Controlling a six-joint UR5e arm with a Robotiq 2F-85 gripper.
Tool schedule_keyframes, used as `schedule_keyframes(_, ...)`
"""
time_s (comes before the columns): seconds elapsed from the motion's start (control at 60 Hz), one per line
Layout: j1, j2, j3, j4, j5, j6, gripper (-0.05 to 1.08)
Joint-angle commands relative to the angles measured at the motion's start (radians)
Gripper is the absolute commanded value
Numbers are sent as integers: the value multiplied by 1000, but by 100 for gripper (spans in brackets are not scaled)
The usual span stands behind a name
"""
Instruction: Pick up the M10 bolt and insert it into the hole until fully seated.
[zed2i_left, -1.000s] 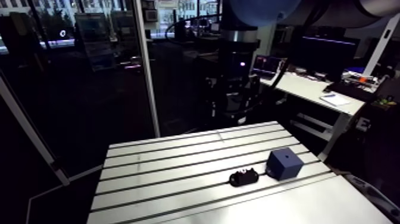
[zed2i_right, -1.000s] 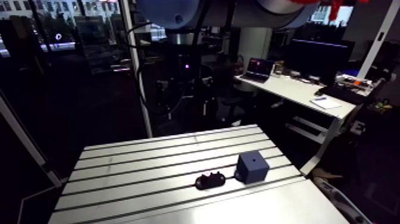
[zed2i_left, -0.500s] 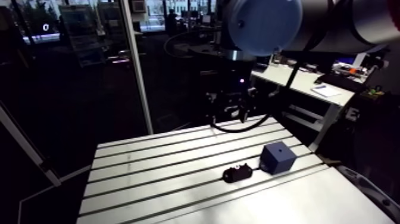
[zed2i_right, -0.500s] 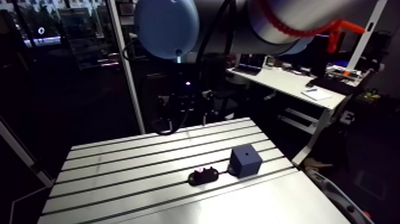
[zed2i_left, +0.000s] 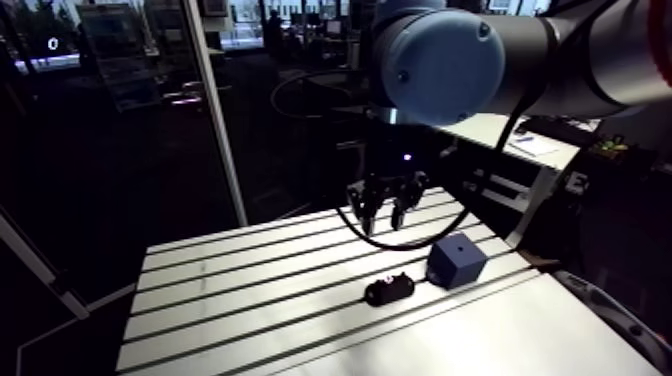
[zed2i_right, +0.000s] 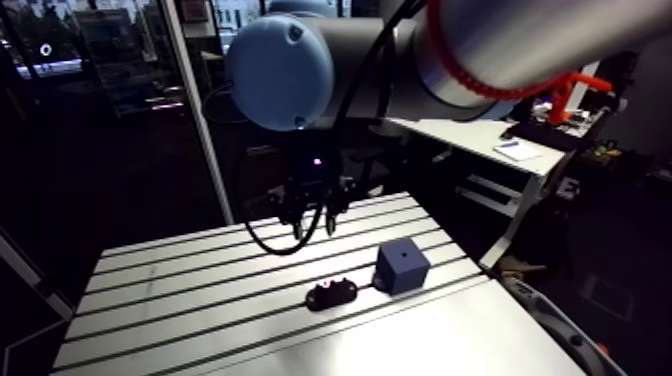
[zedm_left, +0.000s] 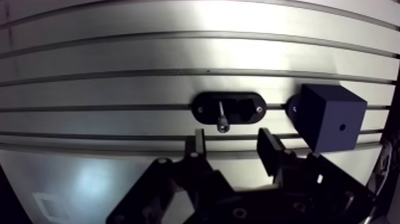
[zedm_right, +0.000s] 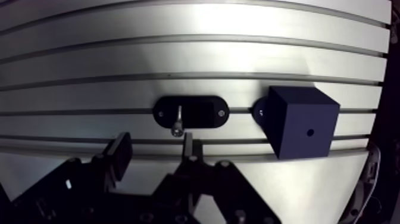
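In the wrist view a small silver M10 bolt (zedm_left: 221, 117) sits head-up in a black oval holder (zedm_left: 245, 108) on the slotted table. Beside the holder stands a dark blue cube (zedm_left: 327, 116) with a small hole (zedm_left: 341, 127) in its face. My gripper (zedm_left: 232, 149) hovers above the table just short of the holder, open, with nothing between its fingers (zedm_left: 195, 146). In the arm view the gripper (zed2i_left: 388, 205) hangs over the table's far half, behind the holder (zed2i_left: 389, 290) and cube (zed2i_left: 456, 262).
The aluminium table (zed2i_left: 250, 290) has long slots running across it. A smooth plate (zed2i_left: 480, 340) covers its near part. Beyond the cube the table's right edge (zed2i_left: 545, 265) drops off.
The arm has come down, so the gripper now hangs lower and nearer the table. The arm view has shifted with the camera; holder and cube lie as before.
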Motion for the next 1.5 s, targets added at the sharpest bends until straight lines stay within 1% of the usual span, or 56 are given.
schedule_keyframes(0.017, 0, 10, 19, -9, 0, -1, 49)
schedule_keyframes(0.133, 0, 15, 31, -35, -2, -4, 50)
schedule_keyframes(0.15, 0, 18, 38, -50, -4, -4, 50)
schedule_keyframes(0.283, 0, 21, 45, -58, -5, -5, 50)
schedule_keyframes(0.467, -1, 29, 49, -60, -5, -5, 54)
schedule_keyframes(0.833, -3, 30, 62, -60, -3, -10, 54)
schedule_keyframes(1.05, -7, 47, 67, -60, -3, -10, 54)
schedule_keyframes(1.217, -22, 61, 68, -61, -4, -23, 54)
schedule_keyframes(1.5, -22, 74, 65, -60, -5, -35, 54)
